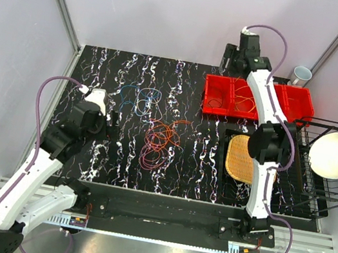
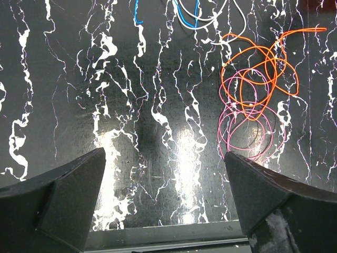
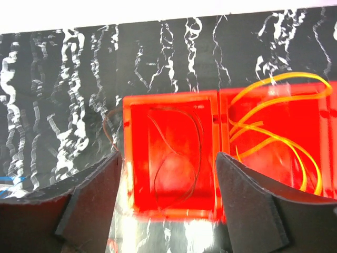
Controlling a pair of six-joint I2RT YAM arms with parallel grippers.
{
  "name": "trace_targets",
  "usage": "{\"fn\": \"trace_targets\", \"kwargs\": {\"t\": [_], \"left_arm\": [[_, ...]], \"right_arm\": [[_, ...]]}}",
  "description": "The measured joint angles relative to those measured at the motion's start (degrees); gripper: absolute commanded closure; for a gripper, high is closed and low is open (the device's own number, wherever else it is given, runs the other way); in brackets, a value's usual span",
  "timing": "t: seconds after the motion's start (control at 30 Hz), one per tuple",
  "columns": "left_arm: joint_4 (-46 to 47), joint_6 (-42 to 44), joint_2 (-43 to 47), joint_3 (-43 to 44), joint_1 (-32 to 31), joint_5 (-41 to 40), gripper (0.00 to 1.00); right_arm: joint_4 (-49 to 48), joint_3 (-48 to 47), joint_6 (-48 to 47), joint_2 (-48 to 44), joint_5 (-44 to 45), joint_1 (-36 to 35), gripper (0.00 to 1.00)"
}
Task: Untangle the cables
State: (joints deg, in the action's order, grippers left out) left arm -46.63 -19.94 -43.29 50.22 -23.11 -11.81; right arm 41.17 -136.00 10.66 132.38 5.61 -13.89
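Observation:
Loose cables lie on the black marbled table: a blue one (image 1: 138, 98) at the back, an orange-red one (image 1: 167, 131) and a pink-magenta one (image 1: 152, 156) overlapping in the middle. The left wrist view shows the blue (image 2: 187, 16), orange-red (image 2: 263, 68) and pink-magenta (image 2: 250, 126) cables ahead to the right. My left gripper (image 1: 106, 130) (image 2: 164, 155) is open and empty, low over bare table left of them. A yellow-orange cable (image 1: 245, 104) (image 3: 279, 132) lies in a red bin (image 1: 251, 115). My right gripper (image 1: 236, 60) (image 3: 167, 155) is open and empty over the bins.
Four red bins stand in a row at the back right; the left one (image 3: 138, 158) holds a thin dark wire (image 3: 179, 153). A woven mat (image 1: 242, 158), a black wire rack (image 1: 314, 195) with a white bowl (image 1: 335, 154) and a cup (image 1: 301, 75) are at the right.

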Motion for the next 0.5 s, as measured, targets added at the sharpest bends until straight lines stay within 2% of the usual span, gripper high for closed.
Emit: {"fn": "trace_targets", "kwargs": {"t": [0.17, 0.3, 0.5], "left_arm": [[-0.02, -0.04, -1.18, 0.00, 0.00, 0.04, 0.02], [-0.04, -0.50, -4.37, 0.00, 0.00, 0.07, 0.03], [1.75, -3.15, -11.23, 0.35, -0.02, 1.70, 0.10]], "right_arm": [[2.64, 5.09, 2.60, -9.01, -0.81, -0.17, 0.18], [1.44, 17.25, 4.24, -20.52, -2.01, -1.38, 0.17], [-5.25, 40.76, 9.27, -36.83, -7.39, -4.07, 0.17]]}}
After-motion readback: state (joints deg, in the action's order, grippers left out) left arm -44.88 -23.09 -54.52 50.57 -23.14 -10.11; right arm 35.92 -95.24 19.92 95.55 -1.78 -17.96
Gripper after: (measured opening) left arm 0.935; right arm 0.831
